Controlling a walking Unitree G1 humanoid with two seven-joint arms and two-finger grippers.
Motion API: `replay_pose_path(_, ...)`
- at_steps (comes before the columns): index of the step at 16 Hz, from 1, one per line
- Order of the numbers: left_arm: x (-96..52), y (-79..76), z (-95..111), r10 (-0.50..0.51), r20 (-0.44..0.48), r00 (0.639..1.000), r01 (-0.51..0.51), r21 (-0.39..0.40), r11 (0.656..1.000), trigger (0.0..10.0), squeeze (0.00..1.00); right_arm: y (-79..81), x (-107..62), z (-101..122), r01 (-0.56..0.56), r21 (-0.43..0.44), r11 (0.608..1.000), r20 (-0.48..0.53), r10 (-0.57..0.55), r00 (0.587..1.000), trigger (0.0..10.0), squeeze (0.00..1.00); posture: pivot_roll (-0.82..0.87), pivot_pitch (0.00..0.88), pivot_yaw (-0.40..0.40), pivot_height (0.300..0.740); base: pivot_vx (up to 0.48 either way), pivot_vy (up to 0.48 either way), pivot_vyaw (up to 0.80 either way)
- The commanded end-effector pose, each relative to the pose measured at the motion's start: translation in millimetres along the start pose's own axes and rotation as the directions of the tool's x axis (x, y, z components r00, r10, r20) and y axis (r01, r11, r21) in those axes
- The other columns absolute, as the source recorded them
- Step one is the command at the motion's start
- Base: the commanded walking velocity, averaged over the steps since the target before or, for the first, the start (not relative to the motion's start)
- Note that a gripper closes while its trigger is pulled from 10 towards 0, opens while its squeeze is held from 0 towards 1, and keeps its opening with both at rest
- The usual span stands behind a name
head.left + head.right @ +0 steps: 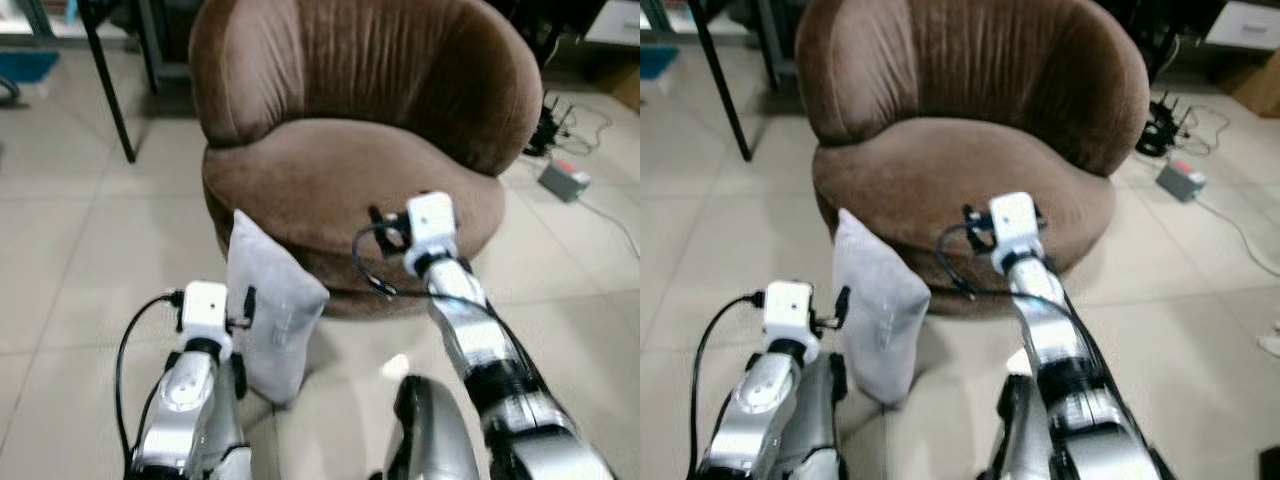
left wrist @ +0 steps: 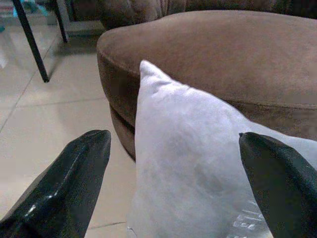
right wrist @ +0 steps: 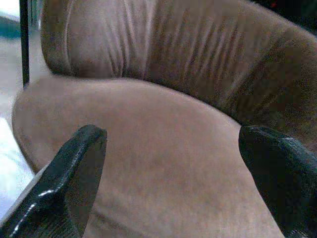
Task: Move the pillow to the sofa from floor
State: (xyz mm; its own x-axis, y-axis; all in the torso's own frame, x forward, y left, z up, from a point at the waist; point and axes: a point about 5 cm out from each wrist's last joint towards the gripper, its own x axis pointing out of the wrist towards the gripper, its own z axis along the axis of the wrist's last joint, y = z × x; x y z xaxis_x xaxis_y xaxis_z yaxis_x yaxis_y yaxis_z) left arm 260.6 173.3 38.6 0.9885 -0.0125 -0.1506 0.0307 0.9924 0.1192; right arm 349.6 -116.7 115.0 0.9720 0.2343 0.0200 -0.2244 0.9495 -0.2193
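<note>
Brown velvet round sofa [image 1: 350,150]: dead ahead, its seat base right behind the pillow.
White soft rectangular pillow [image 1: 270,305]: upright on the tiled floor [image 1: 60,300], leaning on the sofa's base.
My left gripper [image 2: 173,183]: fingers apart, in front of the pillow.
My right gripper [image 3: 173,183]: fingers apart, facing the seat cushion.
Around: black table leg [image 1: 108,85] to my left; grey power strip [image 1: 564,180] and cables to my right.
Left wrist view: faint print on the pillow's lower corner.

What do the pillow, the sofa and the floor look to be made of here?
Pillow: soft pale grey-white fabric, matte, dented and slumped like a stuffed cushion. Sofa: brown velvet-like upholstery, with a soft sheen and vertical pleats on its back. Floor: pale glossy tiles, probably ceramic, with thin grout lines and faint reflections.
</note>
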Motion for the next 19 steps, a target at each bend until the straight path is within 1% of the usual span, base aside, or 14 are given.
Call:
replay_pose_path(1, -6.3, -3.3, -1.0, 0.011, 0.009, 1.0, -0.011, 0.0, 1.0, 10.0, 0.0, 2.6, 6.8, -5.1, -0.043, -0.036, 0.998, -0.051, 0.041, 0.998, 10.0, 0.0, 0.19, 0.093, -0.175, 0.492, 0.0, 0.0, 0.0)
replay_pose_path(2, -13.7, -1.9, -3.3, 0.038, 0.006, 0.999, -0.038, -0.006, 0.999, 10.0, 0.0, 7.9, 12.5, -5.4, -0.078, -0.048, 0.996, -0.073, 0.074, 0.995, 10.0, 0.0, 0.22, 0.116, -0.199, 0.492, 0.0, 0.0, 0.0)
replay_pose_path(4, -28.7, 3.6, -7.7, 0.085, -0.008, 0.996, -0.085, -0.013, 0.996, 10.0, 0.0, 20.5, 15.7, -11.4, -0.133, -0.055, 0.99, -0.123, 0.126, 0.984, 10.0, 0.0, 0.25, 0.164, -0.227, 0.492, 0.0, 0.0, 0.0)
replay_pose_path(5, -41.1, 9.0, -9.3, 0.104, -0.019, 0.994, -0.104, 0.001, 0.995, 10.0, 0.0, 30.9, 14.8, -18.6, -0.155, -0.068, 0.986, -0.168, 0.142, 0.975, 10.0, 0.0, 0.28, 0.218, -0.232, 0.492, 0.0, 0.0, 0.0)
replay_pose_path(6, -44.1, 10.5, -9.4, 0.108, -0.022, 0.994, -0.108, 0.004, 0.994, 10.0, 0.0, 33.5, 14.3, -20.5, -0.161, -0.071, 0.984, -0.179, 0.147, 0.973, 10.0, 0.0, 0.28, 0.218, -0.232, 0.492, 0.0, 0.0, 0.0)
replay_pose_path(8, -62.4, 13.7, -5.1, 0.115, -0.03, 0.993, -0.114, 0.02, 0.993, 10.0, 0.0, 44.1, 10.8, -27.8, -0.207, -0.062, 0.976, -0.208, 0.19, 0.96, 10.0, 0.0, 0.3, 0.305, -0.234, 0.492, 0.0, 0.0, 0.0)
replay_pose_path(10, -71.7, 15.9, -6.2, 0.122, -0.05, 0.991, -0.12, 0.028, 0.992, 10.0, 0.0, 49.6, 7.4, -32.7, -0.23, -0.075, 0.97, -0.221, 0.209, 0.953, 10.0, 0.0, 0.3, 0.331, -0.237, 0.492, 0.0, 0.0, 0.0)
replay_pose_path(11, -79.6, 16.0, -4.7, 0.127, -0.058, 0.99, -0.126, 0.029, 0.992, 10.0, 0.0, 51.5, 4.0, -38.1, -0.24, -0.069, 0.968, -0.239, 0.218, 0.946, 10.0, 0.0, 0.3, 0.364, -0.243, 0.492, 0.0, 0.0, 0.0)
replay_pose_path(13, -91.7, 15.4, -3.8, 0.134, -0.091, 0.987, -0.132, 0.031, 0.991, 10.0, 0.0, 49.3, 1.9, -42.4, -0.21, -0.022, 0.977, -0.249, 0.198, 0.948, 10.0, 0.0, 0.31, 0.376, -0.245, 0.492, 0.0, 0.0, 0.0)
replay_pose_path(14, -93.0, 15.2, -3.6, 0.134, -0.093, 0.987, -0.132, 0.03, 0.991, 10.0, 0.0, 49.4, 1.3, -43.3, -0.209, -0.011, 0.978, -0.251, 0.2, 0.947, 10.0, 0.0, 0.31, 0.378, -0.245, 0.492, 0.0, 0.0, 0.0)
replay_pose_path(15, -95.1, 15.1, -3.6, 0.134, -0.099, 0.986, -0.132, 0.031, 0.991, 10.0, 0.0, 49.0, -0.4, -46.1, -0.197, 0.033, 0.98, -0.262, 0.199, 0.945, 10.0, 0.0, 0.32, 0.378, -0.246, 0.492, 0.0, 0.0, 0.0)
replay_pose_path(16, -97.5, 15.6, -3.0, 0.136, -0.105, 0.985, -0.134, 0.032, 0.991, 10.0, 0.0, 47.0, -1.4, -48.8, -0.162, 0.114, 0.98, -0.274, 0.188, 0.943, 10.0, 0.0, 0.32, 0.378, -0.244, 0.492, 0.0, 0.0, 0.0)
replay_pose_path(17, -97.7, 16.1, -2.8, 0.137, -0.106, 0.985, -0.134, 0.032, 0.99, 10.0, 0.0, 46.2, -1.0, -48.7, -0.146, 0.158, 0.977, -0.275, 0.185, 0.943, 10.0, 0.0, 0.32, 0.377, -0.242, 0.492, 0.0, 0.0, 0.0)
replay_pose_path(19, -97.2, 16.7, -0.5, 0.135, -0.116, 0.984, -0.132, 0.034, 0.991, 10.0, 0.0, 39.9, 1.4, -48.2, -0.083, 0.273, 0.958, -0.287, 0.164, 0.944, 10.0, 0.0, 0.32, 0.365, -0.242, 0.492, 0.0, 0.0, 0.0)
